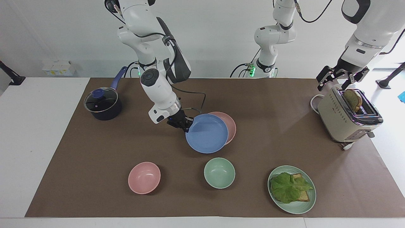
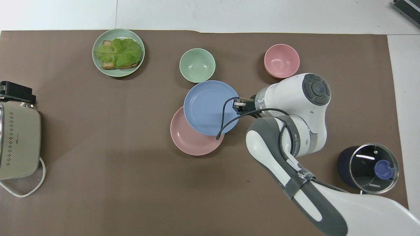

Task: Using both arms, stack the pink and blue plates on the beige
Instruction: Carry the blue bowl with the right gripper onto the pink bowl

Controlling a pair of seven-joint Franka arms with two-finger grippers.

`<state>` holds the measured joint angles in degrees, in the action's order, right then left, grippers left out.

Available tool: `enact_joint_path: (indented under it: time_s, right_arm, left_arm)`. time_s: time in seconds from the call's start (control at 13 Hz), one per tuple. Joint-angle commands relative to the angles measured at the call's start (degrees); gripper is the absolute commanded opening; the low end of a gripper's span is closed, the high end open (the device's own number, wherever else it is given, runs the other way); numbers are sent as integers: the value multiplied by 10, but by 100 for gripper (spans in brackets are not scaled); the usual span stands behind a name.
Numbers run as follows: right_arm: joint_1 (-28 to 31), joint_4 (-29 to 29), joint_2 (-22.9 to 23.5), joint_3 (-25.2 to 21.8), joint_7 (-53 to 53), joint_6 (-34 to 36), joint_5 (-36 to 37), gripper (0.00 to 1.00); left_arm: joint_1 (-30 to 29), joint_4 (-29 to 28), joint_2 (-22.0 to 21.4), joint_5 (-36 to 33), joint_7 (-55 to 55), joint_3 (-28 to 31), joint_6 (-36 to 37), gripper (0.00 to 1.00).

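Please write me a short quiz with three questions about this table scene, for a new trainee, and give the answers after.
1. True or false: the right gripper is shut on the rim of the blue plate.
2. Over which thing is the blue plate held?
A. the green bowl
B. the pink plate
C. the pink bowl
3. Fill in: the left gripper waits open over the ____ at the left arm's end of the table.

Key:
1. True.
2. B. The blue plate covers part of the pink plate.
3. The toaster, which has a slice of toast standing in its slot.
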<state>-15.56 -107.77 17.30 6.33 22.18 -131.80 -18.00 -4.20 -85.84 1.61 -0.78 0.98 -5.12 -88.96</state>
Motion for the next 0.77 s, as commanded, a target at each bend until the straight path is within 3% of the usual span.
enact_joint_path:
  time_s: [0.0,0.69]
  right_arm:
    - [-23,10,15,0,16,-13,7,0]
    - [-50,-41,-3,1,3,-32,9,0]
  left_arm:
    - [-5,-6,-5,-6,3,-2,1,100]
    - [-5,-6,-5,-6,3,-2,2,100]
